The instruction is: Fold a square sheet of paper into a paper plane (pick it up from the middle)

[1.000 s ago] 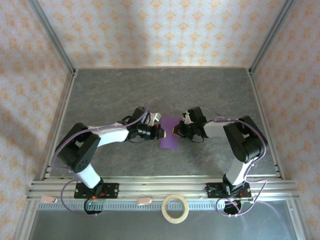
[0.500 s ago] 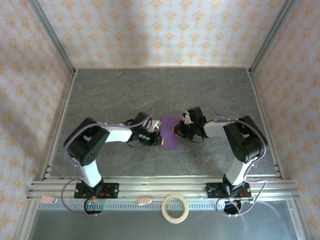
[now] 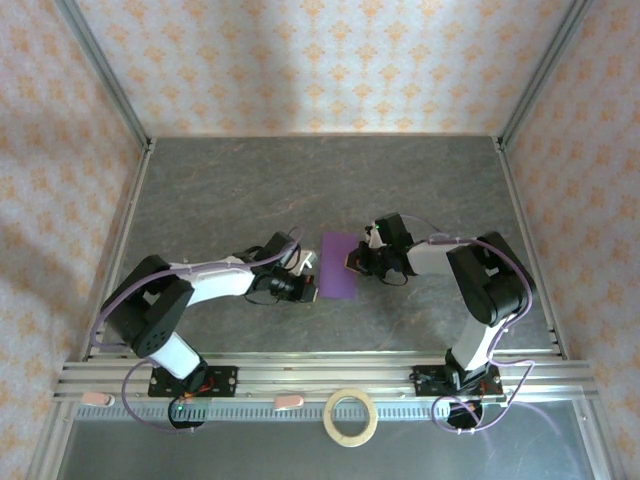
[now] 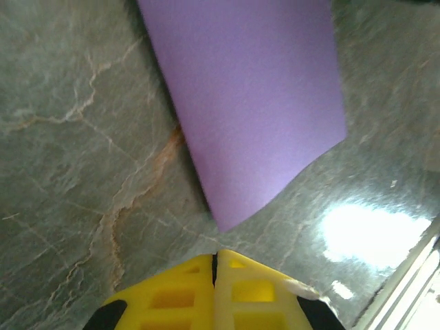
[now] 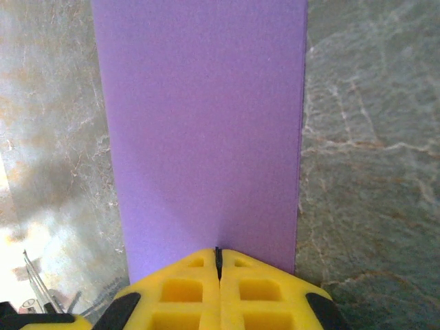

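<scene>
Seemingly the square sheet of paper [image 3: 339, 266] is already halved: it lies mid-counter as a narrow purple rectangle, its long sides running near to far. I judge the step in hand to be steadying it for the next fold.

The right fingers [image 3: 352, 262] are closed at the sheet's right edge. In the right wrist view the purple strip runs straight out from under their yellow tips [image 5: 192, 275]. Whether they pinch the edge or only press on it, I cannot tell.

The left fingers [image 3: 309, 290] are closed too and hold nothing. They sit just off the near-left corner, and the left wrist view shows bare counter [image 4: 69, 172] between their tips [image 4: 185, 282] and the paper's point.

To do this well, the right side should act as the anchor, with no drag sideways, or the halves will slip out of register. That near corner casts a dark shadow on the counter, so it probably stands a little proud. The left tips should come in low and shallow, meeting the corner from beneath rather than shoving it. Thin paper will buckle if pushed edge-on, and a skewed corner means a crooked nose.

Nothing legible shows: the paper is plain, the walls carry only an orange pattern, and the tape ring [image 3: 351, 417] on the near rail is unmarked.
</scene>
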